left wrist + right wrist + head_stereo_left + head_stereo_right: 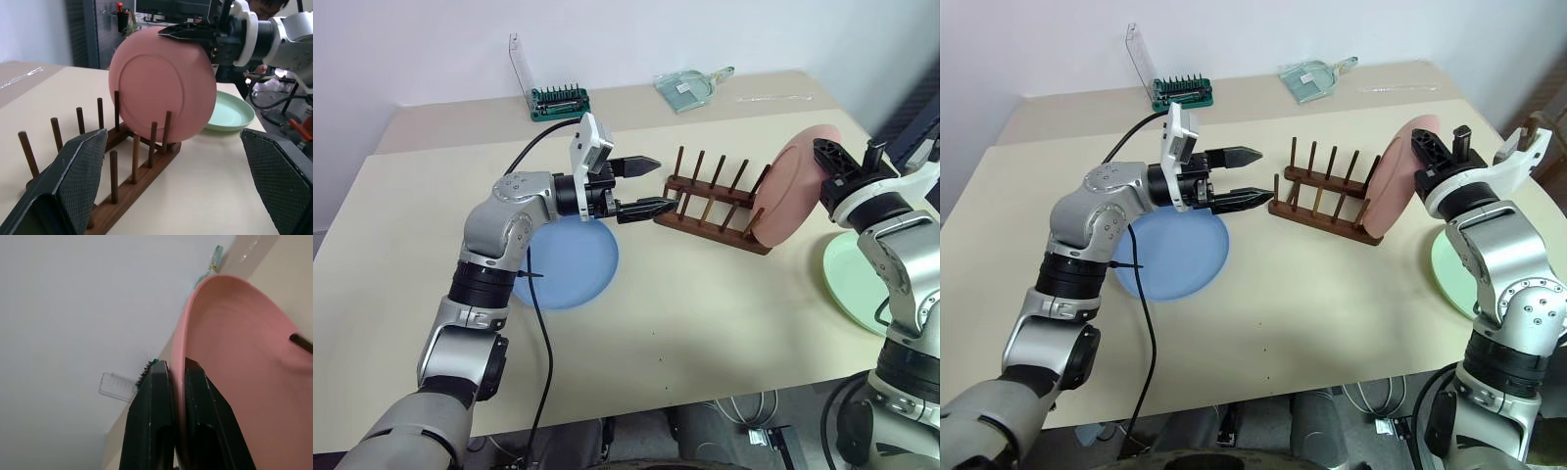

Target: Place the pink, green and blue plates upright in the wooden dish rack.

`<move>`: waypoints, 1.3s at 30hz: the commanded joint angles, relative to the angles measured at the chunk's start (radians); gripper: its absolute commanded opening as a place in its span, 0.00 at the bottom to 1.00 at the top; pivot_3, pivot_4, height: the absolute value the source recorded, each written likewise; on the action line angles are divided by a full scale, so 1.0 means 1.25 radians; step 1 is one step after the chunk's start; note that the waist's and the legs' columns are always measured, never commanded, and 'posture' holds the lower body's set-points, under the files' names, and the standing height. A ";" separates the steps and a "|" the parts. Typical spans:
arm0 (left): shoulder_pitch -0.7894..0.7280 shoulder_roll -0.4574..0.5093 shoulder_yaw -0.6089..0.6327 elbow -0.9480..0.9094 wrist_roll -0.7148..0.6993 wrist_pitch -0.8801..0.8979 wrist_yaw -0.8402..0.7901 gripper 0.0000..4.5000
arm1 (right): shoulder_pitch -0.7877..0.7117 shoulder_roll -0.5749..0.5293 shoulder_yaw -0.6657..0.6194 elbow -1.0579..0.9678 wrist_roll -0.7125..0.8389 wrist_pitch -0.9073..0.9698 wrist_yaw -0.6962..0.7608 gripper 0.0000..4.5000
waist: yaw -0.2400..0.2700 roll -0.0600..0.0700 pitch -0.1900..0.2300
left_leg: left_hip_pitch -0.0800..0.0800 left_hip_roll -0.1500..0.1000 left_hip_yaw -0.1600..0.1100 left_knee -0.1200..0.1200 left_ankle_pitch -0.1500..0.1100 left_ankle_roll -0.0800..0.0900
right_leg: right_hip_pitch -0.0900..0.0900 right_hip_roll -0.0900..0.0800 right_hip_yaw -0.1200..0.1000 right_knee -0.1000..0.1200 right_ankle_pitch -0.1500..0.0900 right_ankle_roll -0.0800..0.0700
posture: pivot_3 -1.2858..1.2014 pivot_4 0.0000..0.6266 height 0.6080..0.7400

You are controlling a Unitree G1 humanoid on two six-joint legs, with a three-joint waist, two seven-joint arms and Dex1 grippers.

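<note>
The pink plate (pixel 791 191) stands upright at the right end of the wooden dish rack (pixel 715 208), its lower edge down among the last pegs. My right gripper (pixel 176 364) is shut on the pink plate's upper rim (pixel 244 357). My left gripper (pixel 662 184) hovers open just left of the rack, pointing along it, with nothing between its fingers (pixel 73 181). The blue plate (pixel 573 264) lies flat on the table under my left forearm. The green plate (pixel 847 279) lies flat at the table's right edge, partly hidden by my right arm.
A green tool holder with a clear panel (pixel 558 100) stands at the back of the table. A clear greenish scoop (pixel 687 88) lies at the back right. The table's front edge (pixel 705 392) is near.
</note>
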 commanded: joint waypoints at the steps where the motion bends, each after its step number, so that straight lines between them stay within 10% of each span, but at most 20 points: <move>1: -0.015 0.002 0.013 -0.015 -0.008 -0.006 0.003 1.00 | 0.008 -0.034 -0.004 0.037 -0.024 0.028 0.066 0.01 | 0.000 0.000 0.000 | 0.000 0.000 0.000 0.000 0.000 0.000 | 0.000 0.000 0.000 0.000 0.000 0.000 | 0.52 0.24 1.00; 16: -0.015 0.006 0.017 -0.020 -0.007 -0.002 0.013 1.00 | -0.097 -0.138 0.015 0.287 -0.070 0.214 0.382 0.01 | 0.000 0.000 0.000 | 0.001 0.000 0.000 0.000 0.000 0.000 | 0.001 0.000 0.000 0.000 0.000 0.000 | 0.52 0.24 1.00; 32: -0.007 0.015 0.019 -0.033 -0.007 0.003 0.024 1.00 | -0.267 -0.159 0.080 0.490 -0.423 0.246 0.711 0.01 | 0.000 0.000 0.000 | 0.000 0.000 0.000 0.000 0.001 -0.001 | 0.001 0.000 0.000 -0.001 0.000 0.000 | 0.52 0.24 1.00; 39: -0.005 0.016 0.017 -0.034 -0.010 0.004 0.028 1.00 | -0.276 -0.145 0.036 0.488 -0.443 0.286 0.722 0.67 | -0.001 0.000 0.000 | 0.000 0.000 0.000 0.000 0.002 -0.004 | 0.000 0.000 0.000 -0.001 0.001 0.000 | 0.52 0.24 1.00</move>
